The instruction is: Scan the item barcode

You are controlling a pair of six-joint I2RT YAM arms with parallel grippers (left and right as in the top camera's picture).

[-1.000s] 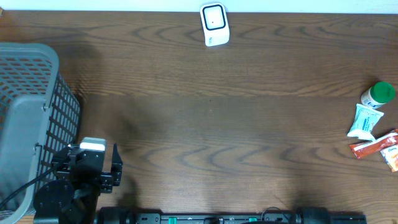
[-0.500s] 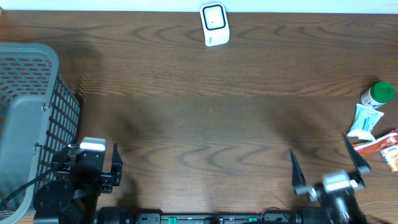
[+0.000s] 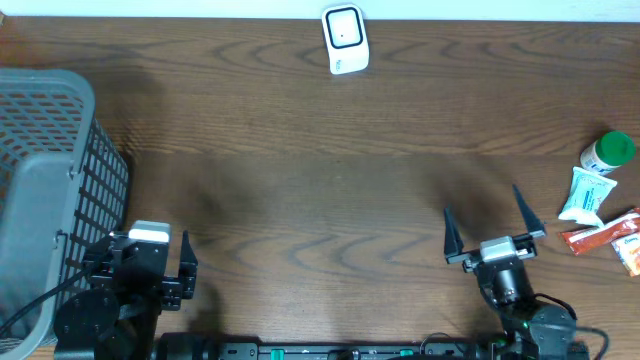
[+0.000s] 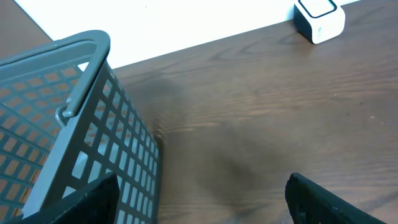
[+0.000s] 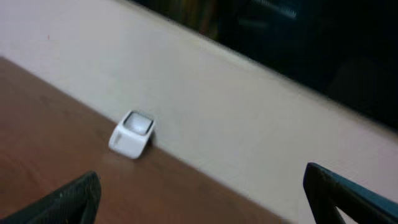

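Near the front edge, the left hand is held high beside the gray basket, its fingers spread wide and holding nothing. The right hand is reaching toward the far side, spread wide and empty too. The middle of the brown desk is lying open. At the right edge, a green-capped bottle, a white packet and a red packet are lying close together. The white scanner is standing at the far edge.

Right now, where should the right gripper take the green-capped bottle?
Probably grip the green-capped bottle across its round white body below the cap, coming from its left with the open right gripper; a white pouch crowds its near side.
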